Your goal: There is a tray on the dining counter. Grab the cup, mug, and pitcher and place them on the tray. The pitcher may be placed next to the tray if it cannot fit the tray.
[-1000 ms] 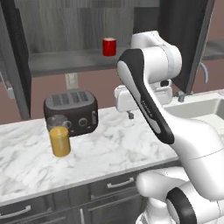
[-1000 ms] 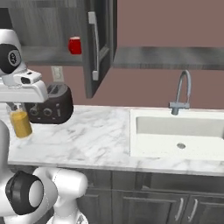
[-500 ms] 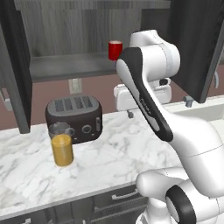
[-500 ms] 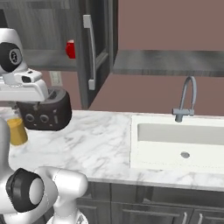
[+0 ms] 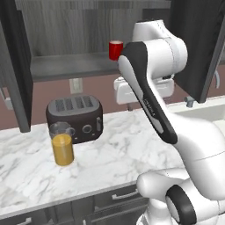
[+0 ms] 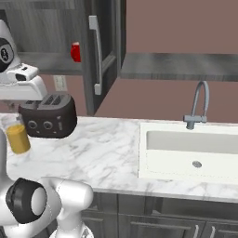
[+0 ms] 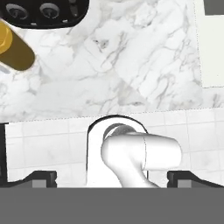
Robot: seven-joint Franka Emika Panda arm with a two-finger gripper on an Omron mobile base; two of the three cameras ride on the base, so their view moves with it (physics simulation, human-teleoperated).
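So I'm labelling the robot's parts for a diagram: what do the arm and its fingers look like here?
The arm is glossy white with rounded, tube-like links. A black band with small grey lettering runs along one link, and a black joint ring sits near the base. The hand is a boxy white block. In the hand view the fingers are small, dark and squared.

Red mug [image 5: 115, 49], amber pitcher [image 5: 63, 145], black toaster [image 5: 75, 117], grey-veined white worktop [image 5: 127, 149]

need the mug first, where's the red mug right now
The red mug stands on the open cabinet's shelf, above and right of the toaster in the left base view; the pitcher is on the counter below.
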